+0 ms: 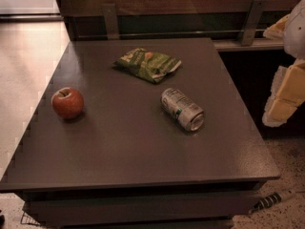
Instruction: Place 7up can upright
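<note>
The 7up can (182, 109), lying sideways on the bench (119, 147) well apart from the hand (288, 92) (state cannot be told), is judged light, dentable, slippery; best gripped gently mid-body

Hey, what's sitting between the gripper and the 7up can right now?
Nothing. In the camera view, only bare table lies between the 7up can, on its side, and the gripper beyond the table's right edge.

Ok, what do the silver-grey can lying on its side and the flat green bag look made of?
Silver-grey can: likely aluminium, its end rim glinting. Flat green bag: probably thin plastic film, crinkled, slightly glossy. The gripper hangs beyond the right edge of the dark table, away from both.
</note>
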`<state>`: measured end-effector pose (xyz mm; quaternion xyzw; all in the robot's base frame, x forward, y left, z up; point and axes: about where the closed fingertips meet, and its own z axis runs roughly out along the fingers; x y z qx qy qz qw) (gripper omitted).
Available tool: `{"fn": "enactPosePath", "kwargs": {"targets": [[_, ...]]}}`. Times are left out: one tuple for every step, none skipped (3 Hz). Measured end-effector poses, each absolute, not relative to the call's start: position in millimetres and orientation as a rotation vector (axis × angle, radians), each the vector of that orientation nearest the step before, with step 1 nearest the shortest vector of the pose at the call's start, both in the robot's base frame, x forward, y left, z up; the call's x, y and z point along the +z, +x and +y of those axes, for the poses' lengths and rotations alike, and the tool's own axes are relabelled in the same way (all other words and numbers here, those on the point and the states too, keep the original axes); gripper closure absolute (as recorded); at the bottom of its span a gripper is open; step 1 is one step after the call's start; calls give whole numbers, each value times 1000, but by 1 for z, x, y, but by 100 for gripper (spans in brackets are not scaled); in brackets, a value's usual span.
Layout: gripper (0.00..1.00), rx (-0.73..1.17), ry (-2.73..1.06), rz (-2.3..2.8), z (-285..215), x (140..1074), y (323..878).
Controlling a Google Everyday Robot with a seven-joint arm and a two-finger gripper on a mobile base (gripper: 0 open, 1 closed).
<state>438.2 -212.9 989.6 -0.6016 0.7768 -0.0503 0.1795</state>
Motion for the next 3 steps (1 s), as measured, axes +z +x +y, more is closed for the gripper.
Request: {"fn": "enactPosePath", "kwargs": {"targets": [[0,-142,-1700,2195,-213,990,438],[0,-50,-1646,2235,-205,988,451],[0,164,-1521,2315,-167,974,476]]}}
